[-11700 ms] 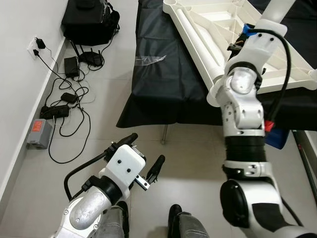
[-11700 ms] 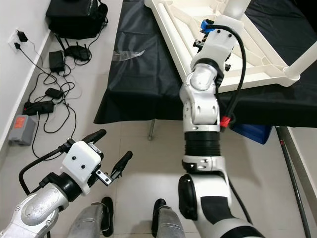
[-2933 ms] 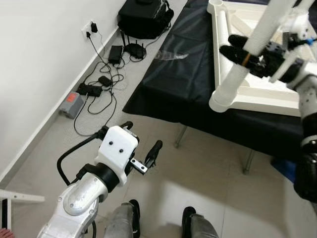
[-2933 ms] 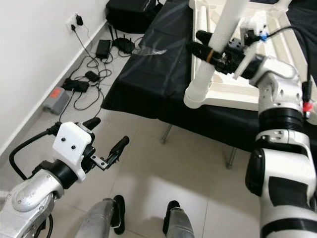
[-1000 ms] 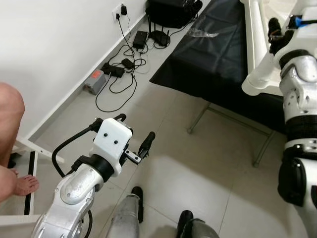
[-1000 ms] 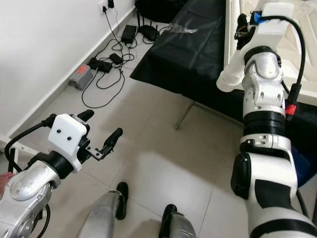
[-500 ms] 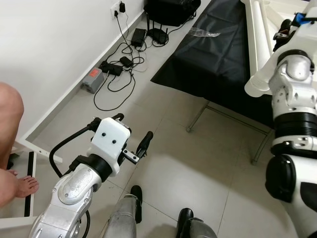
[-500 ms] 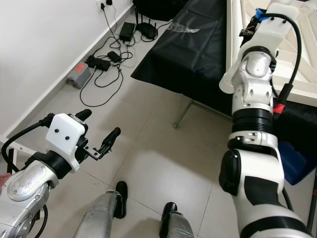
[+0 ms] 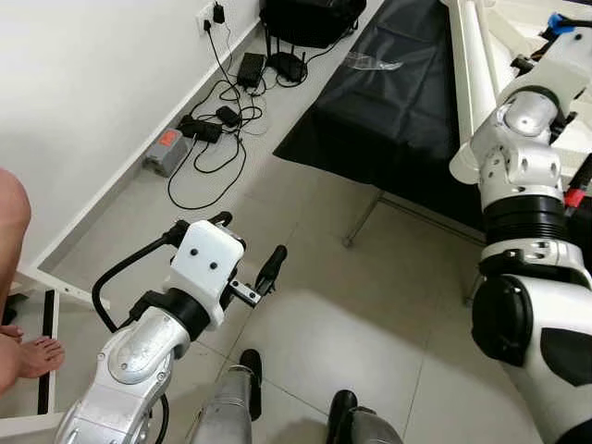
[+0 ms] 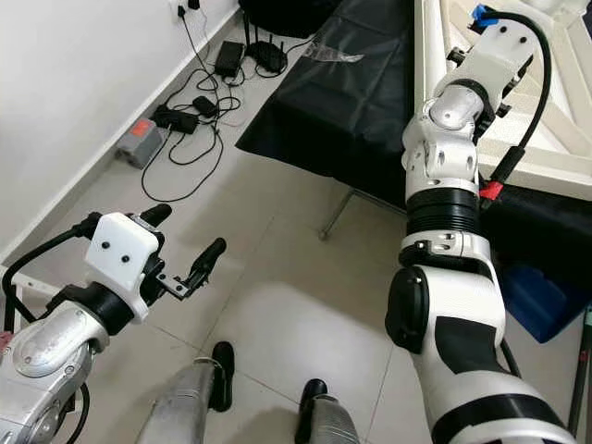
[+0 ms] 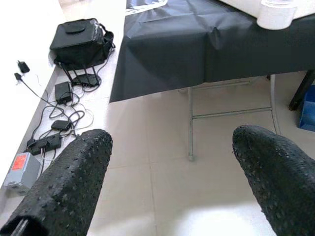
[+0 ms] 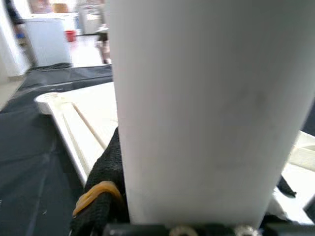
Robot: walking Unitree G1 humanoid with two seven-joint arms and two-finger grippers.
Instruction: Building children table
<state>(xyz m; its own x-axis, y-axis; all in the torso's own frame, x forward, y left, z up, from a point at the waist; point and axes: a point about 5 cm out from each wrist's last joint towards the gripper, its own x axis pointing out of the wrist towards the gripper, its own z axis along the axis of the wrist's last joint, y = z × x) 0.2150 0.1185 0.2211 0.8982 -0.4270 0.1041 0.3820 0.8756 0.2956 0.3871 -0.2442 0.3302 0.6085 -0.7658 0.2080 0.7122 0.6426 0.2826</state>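
The white children's table point(image 9: 470, 83) lies upside down on a table covered in black cloth point(image 9: 398, 102). My right arm point(image 9: 518, 129) reaches up to it, its wrist point(image 10: 495, 42) at the top of the picture. In the right wrist view my right gripper point(image 12: 197, 162) is shut on a thick white table leg point(image 12: 206, 98), with a black finger point(image 12: 101, 196) wearing a yellow band pressed to its side. My left gripper point(image 9: 250, 237) hangs open over the floor tiles, away from the table, holding nothing; its wrist view looks between two fingers point(image 11: 69, 187) at the floor tiles and the clothed table's folding legs.
Cables, chargers and a power strip point(image 9: 203, 139) lie along the white wall, with a black bag point(image 9: 305, 14) behind them. A blue box point(image 10: 532, 287) sits under the clothed table, whose folding legs point(image 9: 365, 217) stand on the tiles. A person's bare foot point(image 9: 32, 356) is at the left edge.
The camera has panned slightly, so the scene has shifted in the picture. My right arm stays raised at the table with the leg in its grip. The left gripper hangs open as before.
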